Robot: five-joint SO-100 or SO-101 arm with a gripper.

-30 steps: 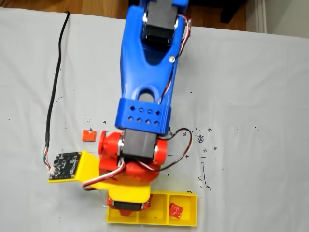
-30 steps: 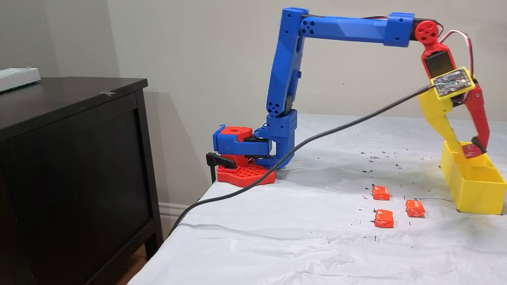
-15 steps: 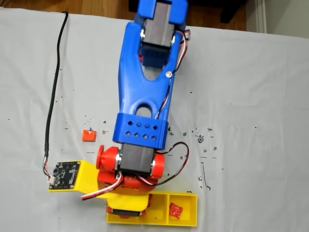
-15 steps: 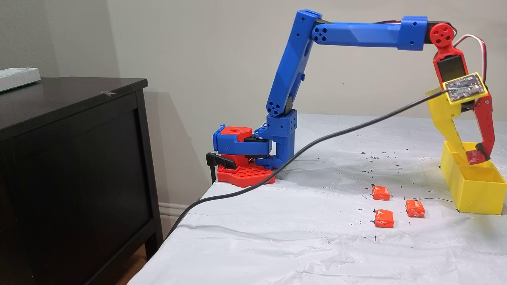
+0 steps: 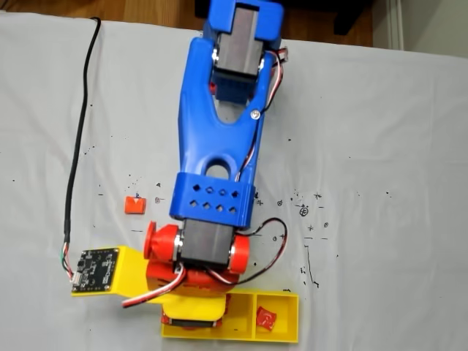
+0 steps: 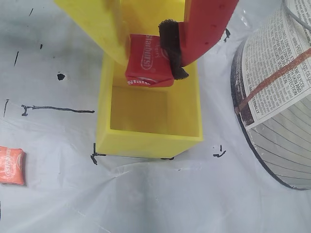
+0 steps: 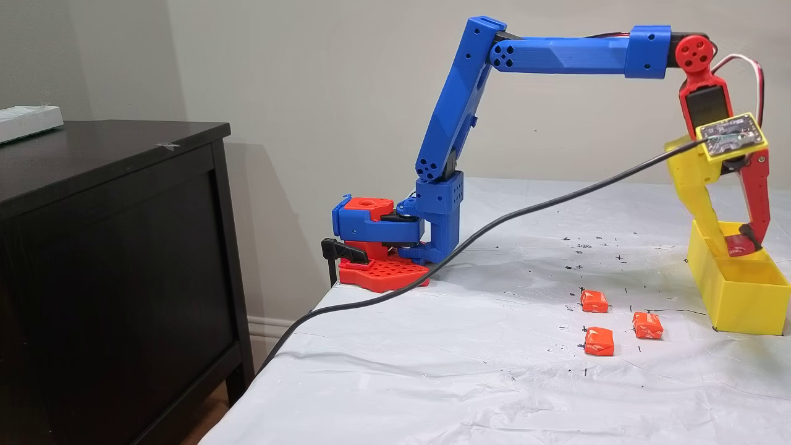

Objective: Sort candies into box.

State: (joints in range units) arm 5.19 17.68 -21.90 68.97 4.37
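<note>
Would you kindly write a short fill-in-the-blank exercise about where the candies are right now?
1. The gripper is shut on one ____.
2. In the side fixed view, ____ candies lie on the table beside the box.
3. The held candy hangs over a ____ box.

Missing words: candy; three; yellow

Your hand pinches a red candy between its yellow finger and the red finger's black pad, right above the yellow box. On the white tabletop, an orange candy lies well left of the box.
</note>
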